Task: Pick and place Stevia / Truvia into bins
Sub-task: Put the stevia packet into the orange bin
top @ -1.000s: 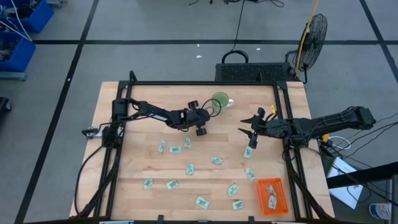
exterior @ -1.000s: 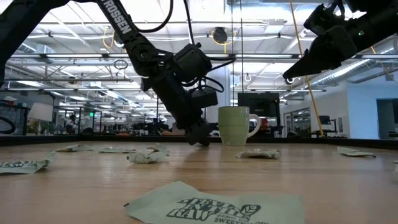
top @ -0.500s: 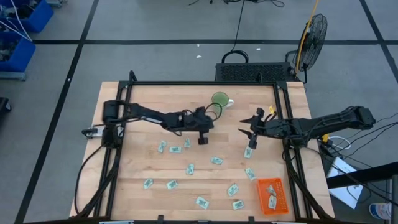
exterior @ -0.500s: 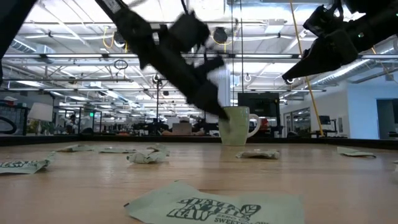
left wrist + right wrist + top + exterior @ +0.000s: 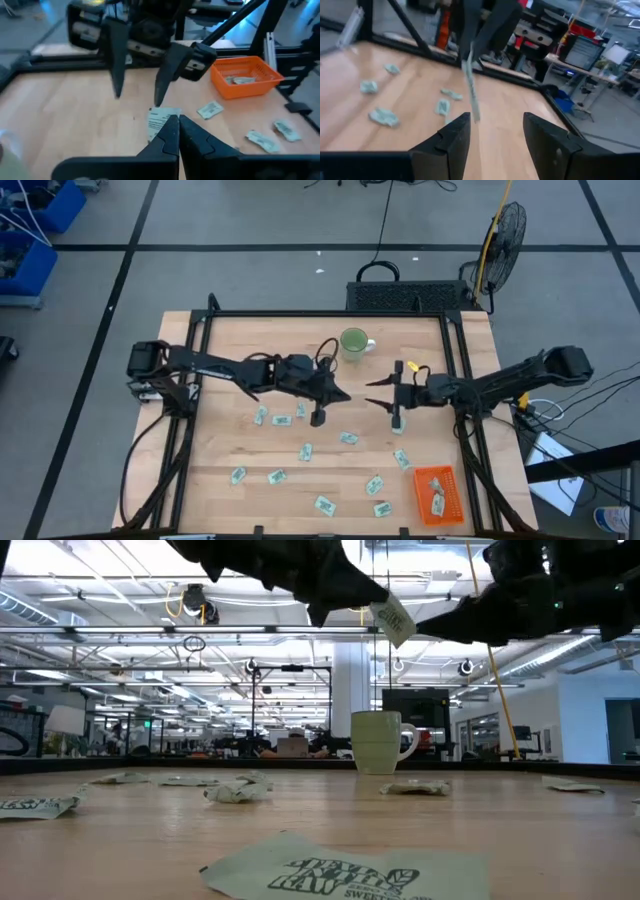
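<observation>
A sachet [image 5: 161, 121] hangs pinched by one edge in the left gripper [image 5: 176, 131], fingers clamped tight on it, well above the table near its middle. In the low view it dangles tilted between the two arms, high over the mug [image 5: 381, 743]. That edge grip leaves most of the paper free, which looks like a hand-over set-up: the right gripper [image 5: 493, 131] faces it with fingers spread wide, empty, the sachet just ahead of its gap. In the left wrist view those two dark fingers [image 5: 116, 60] point down just beyond the packet, apart from it.

The tray [image 5: 438, 492] sits at the table's near right corner, on the right arm's side, with a couple of sachets already in it. That placement would explain passing the packet across rather than carrying it. Many more sachets [image 5: 305, 451] lie scattered flat over the near half of the table, so plenty of the job remains. The risk now is a miss on thin, swinging paper.
</observation>
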`<action>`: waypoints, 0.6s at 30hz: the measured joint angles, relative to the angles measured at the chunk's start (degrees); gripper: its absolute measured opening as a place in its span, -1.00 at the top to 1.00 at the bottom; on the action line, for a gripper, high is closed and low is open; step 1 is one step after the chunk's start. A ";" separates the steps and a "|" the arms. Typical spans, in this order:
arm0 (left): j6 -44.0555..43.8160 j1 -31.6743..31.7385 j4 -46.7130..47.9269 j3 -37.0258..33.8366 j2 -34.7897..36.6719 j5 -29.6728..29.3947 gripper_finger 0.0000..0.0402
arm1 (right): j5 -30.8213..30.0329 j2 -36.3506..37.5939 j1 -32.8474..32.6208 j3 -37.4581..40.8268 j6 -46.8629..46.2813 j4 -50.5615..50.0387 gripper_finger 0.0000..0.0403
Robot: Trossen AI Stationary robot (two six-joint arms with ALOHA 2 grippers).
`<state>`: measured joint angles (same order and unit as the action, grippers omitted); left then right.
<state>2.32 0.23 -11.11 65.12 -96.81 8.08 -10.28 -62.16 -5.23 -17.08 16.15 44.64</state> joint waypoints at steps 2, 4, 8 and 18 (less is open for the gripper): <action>1.20 -0.67 -0.18 0.00 -0.44 -3.14 0.98 | 3.34 -3.10 0.95 -1.14 -2.19 2.91 0.12; 1.42 -0.81 -0.39 0.00 -0.60 -4.29 0.99 | 6.06 -5.43 1.75 -1.91 -3.68 3.68 0.12; -0.52 -0.79 -2.27 0.00 -0.51 -4.31 0.98 | 6.09 -9.19 2.05 -3.55 -3.77 4.24 0.12; -1.00 -0.53 -0.66 0.00 -0.51 -9.86 0.99 | 6.11 -11.97 2.03 -5.06 -3.47 4.80 0.25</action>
<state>1.31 -0.30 -11.77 65.12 -97.32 -1.78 -4.16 -74.13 -3.20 -22.13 12.69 49.44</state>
